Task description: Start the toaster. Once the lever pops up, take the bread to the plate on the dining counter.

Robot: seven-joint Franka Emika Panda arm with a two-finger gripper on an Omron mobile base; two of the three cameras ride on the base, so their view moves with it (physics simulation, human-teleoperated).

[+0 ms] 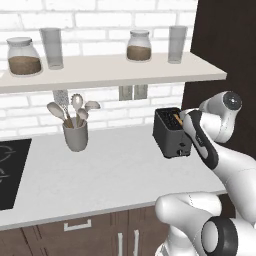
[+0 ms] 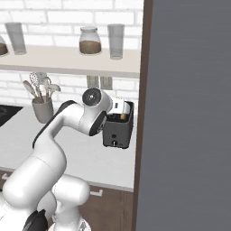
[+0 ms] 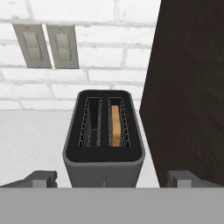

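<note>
Directly ahead of the open claw [image 3: 111, 179] stands the toaster [image 3: 103, 151] (bread [image 3: 115, 124] inside).

The worktop [image 1: 115, 175] is pale grey-white, backed by white brick. The toaster [image 1: 170, 132] stands on it toward its right end, beside the dark cabinet wall [image 3: 192, 87]. Well left of the toaster stands a grey utensil holder [image 1: 75, 134] with spoons. Farther left of the toaster, a black cooktop [image 1: 12, 172] is set into the surface. Above the toaster, a shelf [image 1: 110, 70] bears two jars [image 1: 139, 46] and two glasses [image 1: 52, 47].
</note>
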